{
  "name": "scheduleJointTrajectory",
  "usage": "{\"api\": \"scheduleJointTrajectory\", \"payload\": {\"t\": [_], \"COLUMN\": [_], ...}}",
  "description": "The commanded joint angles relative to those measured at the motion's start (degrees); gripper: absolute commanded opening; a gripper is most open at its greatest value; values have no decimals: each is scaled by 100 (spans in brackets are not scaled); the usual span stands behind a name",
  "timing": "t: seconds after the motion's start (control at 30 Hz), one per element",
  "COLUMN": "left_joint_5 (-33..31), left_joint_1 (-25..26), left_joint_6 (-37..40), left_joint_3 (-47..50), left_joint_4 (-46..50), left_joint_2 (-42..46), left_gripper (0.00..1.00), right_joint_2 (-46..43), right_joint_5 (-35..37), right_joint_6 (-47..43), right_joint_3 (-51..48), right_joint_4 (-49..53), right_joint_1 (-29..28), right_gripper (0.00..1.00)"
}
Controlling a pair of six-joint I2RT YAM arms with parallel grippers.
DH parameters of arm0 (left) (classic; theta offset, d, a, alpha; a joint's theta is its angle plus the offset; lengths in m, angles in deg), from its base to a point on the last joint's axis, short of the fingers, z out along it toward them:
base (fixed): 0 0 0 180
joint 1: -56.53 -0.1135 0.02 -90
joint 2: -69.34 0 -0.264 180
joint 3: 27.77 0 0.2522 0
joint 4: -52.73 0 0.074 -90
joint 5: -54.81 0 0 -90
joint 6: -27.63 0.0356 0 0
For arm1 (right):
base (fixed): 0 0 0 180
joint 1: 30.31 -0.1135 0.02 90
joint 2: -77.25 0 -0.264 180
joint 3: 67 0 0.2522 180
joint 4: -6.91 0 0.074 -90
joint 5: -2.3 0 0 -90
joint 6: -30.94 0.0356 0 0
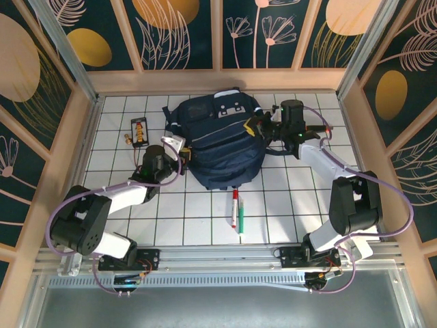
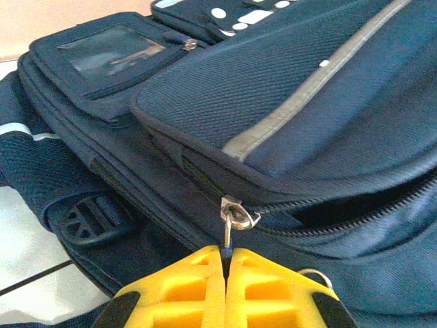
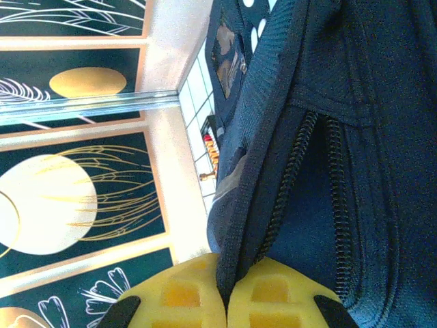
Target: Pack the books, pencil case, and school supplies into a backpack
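Observation:
The dark navy backpack [image 1: 218, 143] lies flat in the middle of the tiled table. My left gripper [image 1: 176, 145] is at its left side, and in the left wrist view my left gripper [image 2: 225, 254] is shut on the pull tab of a metal zipper slider [image 2: 237, 214]; the zip gapes open to the right of it. My right gripper [image 1: 254, 126] is at the pack's right side. In its own view my right gripper [image 3: 225, 273] is shut on the backpack's [image 3: 328, 102] fabric rim beside the open zip. A marker pen [image 1: 235, 208] lies in front of the pack. Books and pencil case are out of view.
A small black card with orange pieces [image 1: 139, 130] lies left of the pack near the back, with a tiny object [image 1: 128, 139] beside it. Wooden walls [image 1: 89, 123] close in the table on three sides. The arm bases sit on the near rail [image 1: 218, 256].

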Motion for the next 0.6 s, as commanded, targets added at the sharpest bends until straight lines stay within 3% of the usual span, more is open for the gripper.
{"api": "scheduleJointTrajectory", "payload": {"t": [0.0,0.53,0.57], "left_joint_5": [-526,-207,-188], "left_joint_1": [-244,-347,-358], "left_joint_6": [-175,-498,-475], "left_joint_3": [-252,-1654,-1727], "left_joint_4": [29,611,685], "left_joint_2": [-182,-1386,-1351], "left_gripper": [0,0,4], "right_joint_2": [-326,-340,-326], "right_joint_5": [-57,-240,-238], "right_joint_6": [-75,-246,-248], "right_joint_3": [331,370,387], "right_joint_4": [-381,-240,-226], "right_joint_1": [205,75,78], "right_gripper": [0,0,0]}}
